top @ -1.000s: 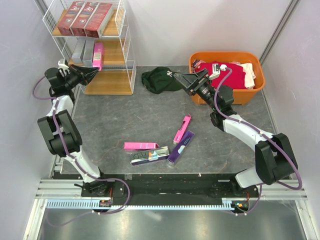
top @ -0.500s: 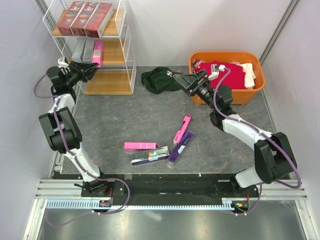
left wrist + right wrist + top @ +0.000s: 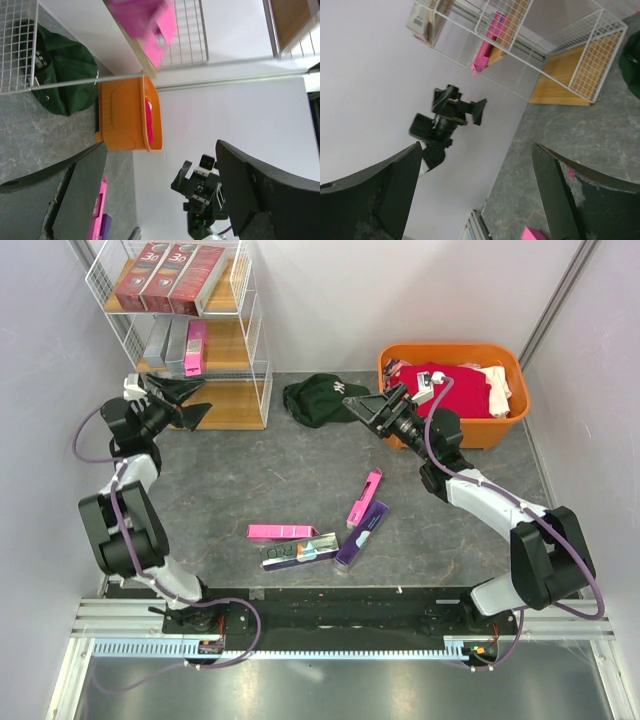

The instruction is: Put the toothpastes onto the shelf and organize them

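View from top: left claw [image 3: 200, 398] wide open, empty, at left of frame just beside shelf [image 3: 258, 370]. Right claw [image 3: 355, 408] wide open, empty, by green cap [image 3: 318, 400]. Four toothpastes [image 3: 282, 532] bunched mid-desk [image 3: 230, 470], some touching, so grabbing one likely drags a neighbour. Red boxes [image 3: 168, 268] on top board seem to read "3D"; holographic box [image 3: 300, 551] shows "RO".

Left wrist: pink box [image 3: 150, 22] at top centre, blurred, looks proud of its board. A nudge could knock it off.

Right wrist: no text legible.

ten toothpastes [image 3: 281, 532], one shelf [image 3: 218, 405], tub [image 3: 450, 348], cap [image 3: 315, 400]
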Tool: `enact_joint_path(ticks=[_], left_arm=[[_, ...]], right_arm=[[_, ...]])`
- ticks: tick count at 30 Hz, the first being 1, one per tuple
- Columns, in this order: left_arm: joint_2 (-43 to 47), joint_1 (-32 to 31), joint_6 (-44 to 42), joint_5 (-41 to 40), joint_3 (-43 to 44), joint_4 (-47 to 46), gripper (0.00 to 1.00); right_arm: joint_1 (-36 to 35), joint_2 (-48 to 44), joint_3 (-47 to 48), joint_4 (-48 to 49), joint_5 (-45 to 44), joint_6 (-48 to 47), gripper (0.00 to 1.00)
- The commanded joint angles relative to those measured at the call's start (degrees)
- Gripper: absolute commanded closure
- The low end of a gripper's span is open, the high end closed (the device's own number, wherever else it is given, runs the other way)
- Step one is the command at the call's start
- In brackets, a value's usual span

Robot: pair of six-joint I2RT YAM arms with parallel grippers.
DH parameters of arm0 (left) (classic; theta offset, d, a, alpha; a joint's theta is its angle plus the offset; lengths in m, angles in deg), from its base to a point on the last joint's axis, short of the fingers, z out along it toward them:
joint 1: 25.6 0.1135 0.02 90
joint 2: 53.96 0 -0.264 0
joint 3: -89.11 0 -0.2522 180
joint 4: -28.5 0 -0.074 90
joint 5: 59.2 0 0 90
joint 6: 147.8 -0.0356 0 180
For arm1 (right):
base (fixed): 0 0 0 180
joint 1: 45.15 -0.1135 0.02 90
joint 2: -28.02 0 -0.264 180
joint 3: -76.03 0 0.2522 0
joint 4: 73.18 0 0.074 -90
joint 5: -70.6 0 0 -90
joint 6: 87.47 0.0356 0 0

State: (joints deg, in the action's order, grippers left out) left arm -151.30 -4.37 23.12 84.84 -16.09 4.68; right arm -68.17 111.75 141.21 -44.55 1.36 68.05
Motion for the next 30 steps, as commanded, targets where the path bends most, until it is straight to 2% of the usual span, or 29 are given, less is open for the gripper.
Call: enact_joint_path(ticks=[1, 4, 5, 7, 8, 10, 13, 17, 22, 30], left_arm=[[10.5, -0.3, -8.4, 1.8, -5.6, 0.5, 0.03], [16.8, -0.8, -16.8, 2.0, -9.6, 10.2, 0.03], [18.5, -1.1, -22.5, 1.4, -10.9, 13.4, 0.03], [23.1, -2.1, -28.9, -1.8, -11.6, 25.1, 0.03], [24.3, -3.3, -34.7, -3.3, -11.5, 29.5, 0.03], [27.5, -4.7, -39.1, -7.4, -11.9, 37.2, 0.03], [30.1, -7.1, -44.5, -12.8, -12.3, 45.0, 0.03], [31.9, -10.5, -49.6, -22.5, -12.8, 51.4, 0.03], [31.3, -13.9, -52.0, -29.2, -12.0, 54.4, 0.03], [27.6, -18.1, -53.9, -31.5, -9.3, 57.3, 0.03]], right_arm=[[0.3, -3.7, 0.9, -4.4, 0.6, -6.9, 0.02], [0.2, -4.8, 0.8, -8.9, 0.3, -10.4, 0.02], [0.2, -5.0, 0.9, -11.4, 0.3, -11.2, 0.02], [0.2, -5.0, 1.3, -13.6, 1.5, -14.5, 0.02], [0.2, -5.0, 1.4, -15.7, 1.8, -15.5, 0.02], [0.1, -4.9, 2.3, -19.3, 0.7, -16.9, 0.02], [0.2, -3.8, 5.3, -30.6, -3.2, -20.8, 0.02], [0.2, -2.2, 6.8, -42.1, -9.6, -23.8, 0.02], [0.1, 3.0, 10.8, -54.4, -11.3, -26.8, 0.02], [0.2, 7.7, 6.8, -58.6, -14.2, -29.0, 0.03]])
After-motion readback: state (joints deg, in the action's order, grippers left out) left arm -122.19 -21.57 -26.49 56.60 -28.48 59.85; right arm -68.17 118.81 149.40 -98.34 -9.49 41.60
